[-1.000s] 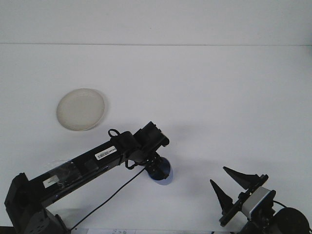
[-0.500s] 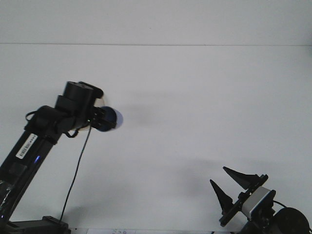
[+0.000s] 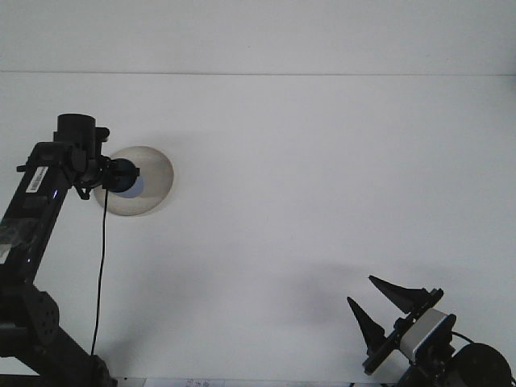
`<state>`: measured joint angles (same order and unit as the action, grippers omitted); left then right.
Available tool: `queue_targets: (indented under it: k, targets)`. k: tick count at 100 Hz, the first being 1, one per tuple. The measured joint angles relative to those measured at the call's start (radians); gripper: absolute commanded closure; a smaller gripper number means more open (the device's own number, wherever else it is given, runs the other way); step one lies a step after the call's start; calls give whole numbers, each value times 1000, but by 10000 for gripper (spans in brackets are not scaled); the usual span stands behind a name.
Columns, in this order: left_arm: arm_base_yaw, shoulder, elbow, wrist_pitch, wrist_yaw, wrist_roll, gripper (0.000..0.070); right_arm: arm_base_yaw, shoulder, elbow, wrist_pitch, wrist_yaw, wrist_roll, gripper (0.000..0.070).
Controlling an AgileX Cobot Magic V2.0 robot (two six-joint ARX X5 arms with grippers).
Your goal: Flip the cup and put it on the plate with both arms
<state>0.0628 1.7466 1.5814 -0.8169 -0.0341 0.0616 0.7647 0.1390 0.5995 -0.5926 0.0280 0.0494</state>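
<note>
One view only, front. The left gripper is over the left part of the plate, jaws closed on the blue cup. The cup sits at the gripper tip above the plate's left half; whether it touches the plate can't be told, and its orientation (mouth up or down) isn't readable at this size. The right gripper is parked at the bottom right of the table, well apart from everything, jaws spread open and holding nothing.

Risks, as judgement:
- Cup is toward the plate's left edge, not centre. Release here could leave it on the rim, so it tips or rolls off onto the table.
- If the cup is above the surface when the jaws open, it drops and may bounce or fall on its side.
- Dark arm and cable hang close beside the plate; a sloppy retreat could nudge plate or cup.
- Flip state unverified; it might be set down the wrong way up.
</note>
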Motion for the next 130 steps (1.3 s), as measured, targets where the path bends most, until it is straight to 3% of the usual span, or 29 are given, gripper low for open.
queue_targets:
  k: [24, 40, 45, 66, 77, 86, 130]
  targets:
    - [0, 49, 2, 10, 0, 0, 666, 0, 0, 0, 0, 0, 0, 318]
    - [0, 54, 3, 21, 0, 0, 363, 0, 0, 0, 0, 0, 0, 318]
    - [0, 54, 3, 30, 0, -2, 306, 0, 0, 0, 0, 0, 0, 317]
    - [0, 54, 13, 24, 0, -30, 298, 0, 0, 0, 0, 0, 0, 318]
    - [0, 46, 50, 24, 3, -61, 235, 0, 0, 0, 0, 0, 0, 317]
    - [0, 0, 61, 29, 4, -80, 234, 0, 0, 0, 0, 0, 0, 317]
    - [-74, -642, -23, 63, 60, -127, 237, 0, 0, 0, 0, 2, 0, 317]
